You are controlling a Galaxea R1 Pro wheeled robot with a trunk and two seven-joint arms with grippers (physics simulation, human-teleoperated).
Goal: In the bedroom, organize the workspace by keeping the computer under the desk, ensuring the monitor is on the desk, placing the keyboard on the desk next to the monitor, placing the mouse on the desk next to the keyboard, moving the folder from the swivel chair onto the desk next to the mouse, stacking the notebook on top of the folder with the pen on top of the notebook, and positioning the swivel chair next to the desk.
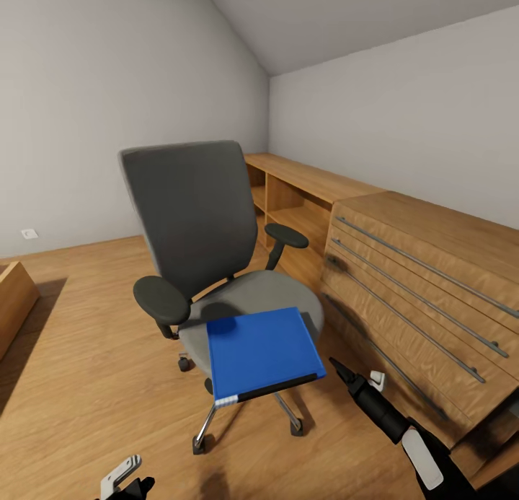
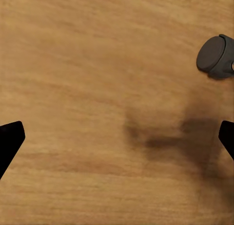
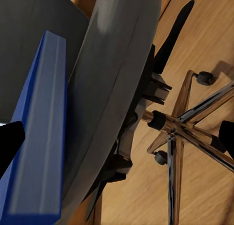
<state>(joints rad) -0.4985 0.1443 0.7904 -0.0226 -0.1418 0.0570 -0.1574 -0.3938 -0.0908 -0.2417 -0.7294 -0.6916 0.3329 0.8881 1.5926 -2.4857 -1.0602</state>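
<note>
- Bright blue flat rectangular folder lies on the seat of the grey-backed swivel chair with black armrests, overhanging its front edge.
- The right gripper, fingers spread, hovers just beside the folder's corner.
- The left gripper, fingers spread, hangs over the wooden floor.
- A light wooden drawer cabinet stands beside the chair.

Black right arm entering from 5 o'clock of the head view, tube-shaped, tapering toward a slim dark tip. One pale grey oval panel on its upper side near the frame's edge, and one small white block beside the right gripper. At 7 o'clock, left gripper: a light grey bracket with a round hole, mounted on a black body. In both wrist views, matte black fingertips shaped as blunt wedges at 9 and 3 o'clock, unmarked.
</note>
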